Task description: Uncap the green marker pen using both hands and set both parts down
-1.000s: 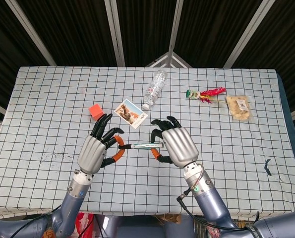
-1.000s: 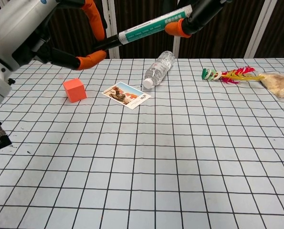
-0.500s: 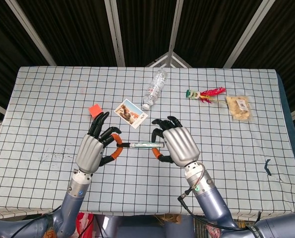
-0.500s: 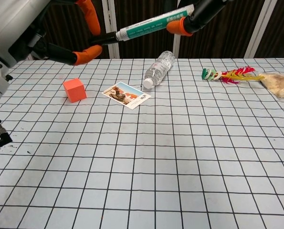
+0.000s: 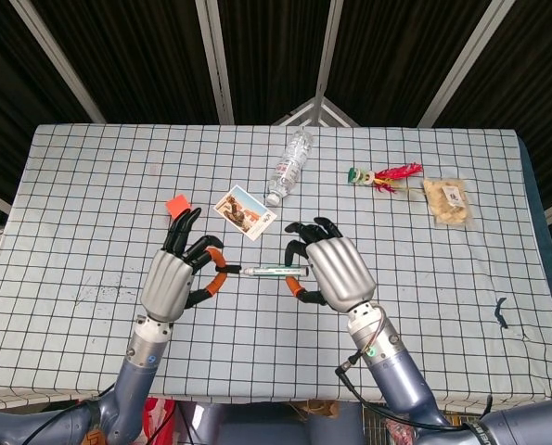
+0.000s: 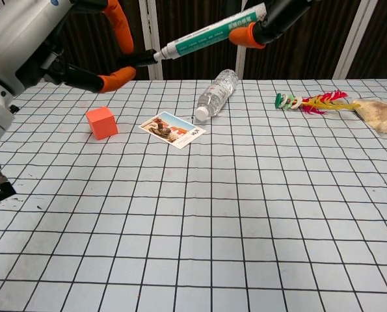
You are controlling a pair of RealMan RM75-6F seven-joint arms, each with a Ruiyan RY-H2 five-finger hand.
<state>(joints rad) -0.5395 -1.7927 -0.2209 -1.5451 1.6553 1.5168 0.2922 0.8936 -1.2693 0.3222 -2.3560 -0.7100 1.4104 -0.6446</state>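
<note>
The green marker [image 5: 274, 272] hangs tilted above the table, between both hands. My right hand [image 5: 339, 271] grips its barrel end, and in the chest view the barrel [image 6: 209, 36] slants up toward the right hand [image 6: 271, 19]. My left hand [image 5: 172, 280] pinches the black cap [image 5: 227, 270] between orange-tipped fingers. From the chest camera the cap [image 6: 143, 58] sits just left of the barrel, with a short pale neck showing between them. The left hand [image 6: 24, 32] fills the upper left there.
On the checked table [image 5: 442, 306] lie an orange cube [image 5: 177, 204], a photo card [image 5: 245, 212], a water bottle [image 5: 289, 167] on its side, a feathered toy [image 5: 387, 176] and a snack bag [image 5: 445, 201] at the far right.
My left hand has drawn a little to the left with the cap. The cap has slid away from the barrel and a pale neck now shows. The right hand holds still.
</note>
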